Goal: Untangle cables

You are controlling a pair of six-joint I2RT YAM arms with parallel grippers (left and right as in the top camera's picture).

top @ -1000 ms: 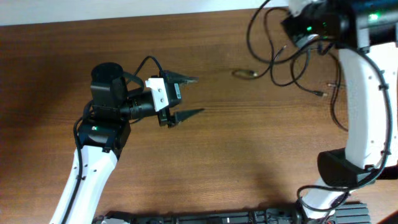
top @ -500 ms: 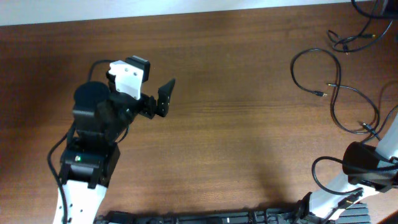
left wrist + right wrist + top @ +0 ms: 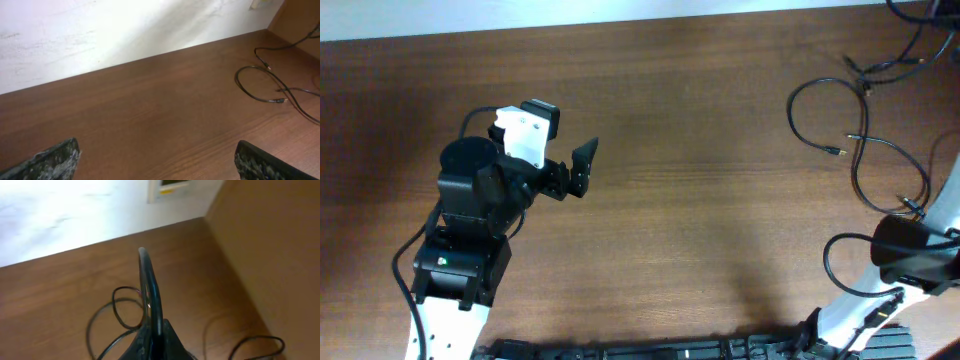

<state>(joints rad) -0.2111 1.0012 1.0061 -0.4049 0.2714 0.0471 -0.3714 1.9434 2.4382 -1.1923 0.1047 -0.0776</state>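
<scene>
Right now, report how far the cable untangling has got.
Done: most cables lie in loose, open loops at the right end of the table. In hand: the right fingers are shut on one cable loop; the left fingers are open, empty and far from them. Left: strands near the far right corner look crossed, so separating remains.

Thin black cables, loose open loops, far right; one strand raised.

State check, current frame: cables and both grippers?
cables: loose loops lying on the table, one strand lifted.
left gripper: open, empty.
right gripper: shut on the cables, one strand pinched between its fingers.
</scene>
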